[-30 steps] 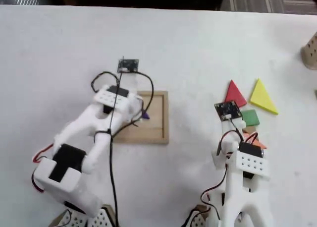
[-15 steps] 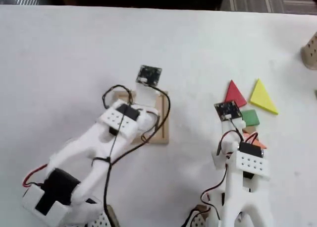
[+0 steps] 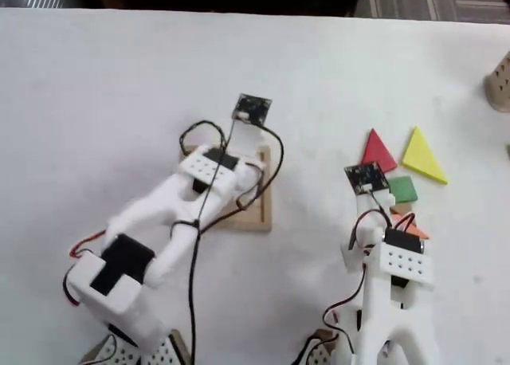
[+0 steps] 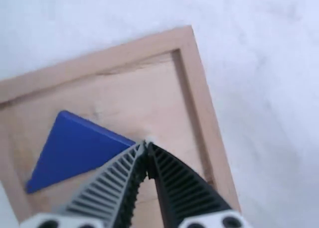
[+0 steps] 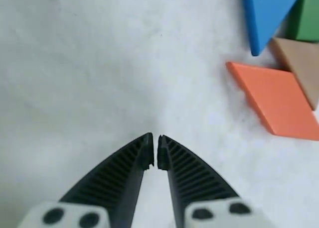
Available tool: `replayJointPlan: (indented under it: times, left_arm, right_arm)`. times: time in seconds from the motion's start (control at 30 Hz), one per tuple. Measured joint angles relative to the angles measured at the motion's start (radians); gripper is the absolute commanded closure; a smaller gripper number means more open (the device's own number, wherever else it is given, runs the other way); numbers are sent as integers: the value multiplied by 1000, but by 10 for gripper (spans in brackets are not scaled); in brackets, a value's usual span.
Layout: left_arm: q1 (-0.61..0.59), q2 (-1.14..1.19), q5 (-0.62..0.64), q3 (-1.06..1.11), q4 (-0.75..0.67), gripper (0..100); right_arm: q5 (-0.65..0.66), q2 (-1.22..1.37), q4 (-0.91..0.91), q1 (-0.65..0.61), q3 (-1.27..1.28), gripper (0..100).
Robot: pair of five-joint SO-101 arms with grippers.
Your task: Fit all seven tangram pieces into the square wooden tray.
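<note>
The square wooden tray (image 3: 258, 215) lies on the white desk (image 3: 96, 86) just left of the frame's centre in the high view, and most of it is covered by the left arm (image 3: 171, 206), which comes in from the lower left. In the left wrist view the tray's rim (image 4: 195, 73) forms a corner. One blue triangle (image 4: 75, 149) lies flat on the tray's floor, away from that corner, with one tip at the rim on the left. The left jaws are pressed together with nothing between them. Their tips hang over the tray's floor at a corner of the blue triangle, and contact with the piece cannot be told.

The other pieces lie loose on the desk in the right half of the high view, well apart from the tray. A red triangle (image 3: 377, 151) and a yellow triangle (image 3: 422, 156) sit side by side. Below them is a green square (image 3: 402, 189), and lower still an orange piece (image 3: 415, 230) is partly under the right arm (image 3: 394, 269). The right arm rises from the lower right of the frame.

The right wrist view shows the orange piece (image 5: 279, 102) as a parallelogram lying beside a tan piece (image 5: 300, 66), a second blue triangle (image 5: 266, 11) and the green square (image 5: 308, 19). The right jaws are pressed together, pinching nothing, over bare desk (image 5: 75, 63) near the orange piece but clear of it.
</note>
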Motion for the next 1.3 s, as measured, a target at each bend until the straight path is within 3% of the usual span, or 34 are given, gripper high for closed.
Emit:
replayJointPlan:
  times: [0.27,0.63,0.8,0.93,1.3]
  left_arm:
    - [-146,8,-9,-38,0,977]
    - [-173,2,-9,-38,15,978]
    - [-91,-137,-68,25,60,977]
    - [18,-192,-181,172,-31,977]
    - [-43,-110,-163,123,-68,978]
  right_arm:
    - [3,0,0,0,0,981]
    - [3,0,0,0,0,981]
    - [3,0,0,0,0,981]
    - [3,0,0,0,0,981]
    - [3,0,0,0,0,981]
